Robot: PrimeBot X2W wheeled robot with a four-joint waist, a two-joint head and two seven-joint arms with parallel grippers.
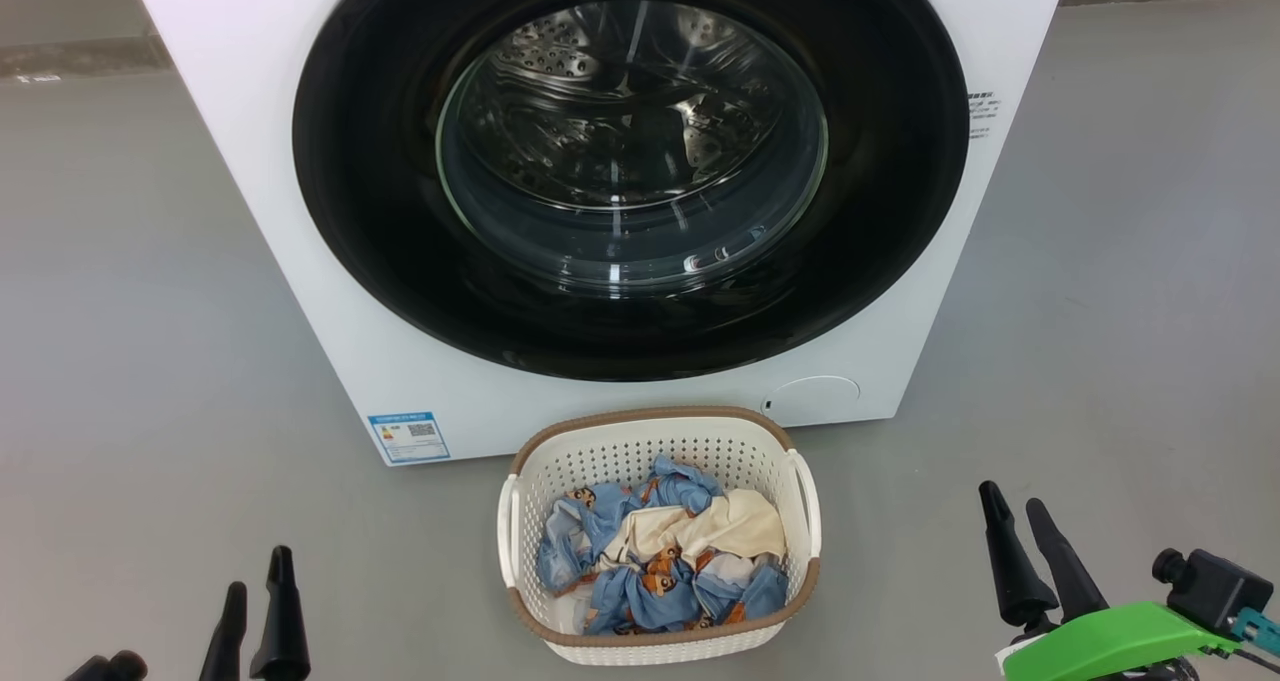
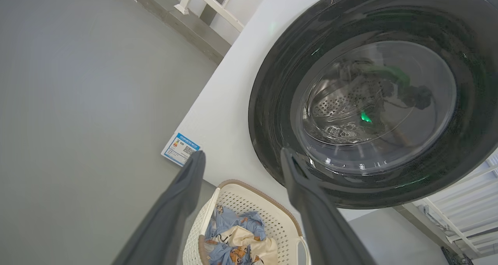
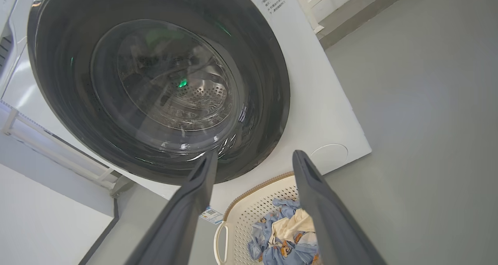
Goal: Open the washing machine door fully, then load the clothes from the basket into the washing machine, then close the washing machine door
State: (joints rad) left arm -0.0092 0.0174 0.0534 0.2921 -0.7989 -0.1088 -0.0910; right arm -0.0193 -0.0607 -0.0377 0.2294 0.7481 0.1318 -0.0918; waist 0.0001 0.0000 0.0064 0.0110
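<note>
The white washing machine (image 1: 250, 81) stands ahead with its round glossy black door (image 1: 380, 211) shut and the steel drum visible through the glass. On the floor in front sits the cream basket (image 1: 640, 446), holding the clothes (image 1: 660, 551), light blue bear-print fabric with a cream piece. My left gripper (image 1: 258, 581) is open at the lower left, well left of the basket. My right gripper (image 1: 1015, 521) is open at the lower right, right of the basket. The wrist views show the door (image 2: 272, 113) (image 3: 58, 82), the basket (image 2: 249, 199) (image 3: 249, 210) and open fingers (image 2: 183, 195) (image 3: 194, 187).
Grey floor (image 1: 130, 361) spreads on both sides of the machine. A blue energy label (image 1: 408, 437) sits at the machine's lower left corner. A round cover (image 1: 812, 399) marks its lower right. White rail frames (image 2: 210, 2) stand beside the machine.
</note>
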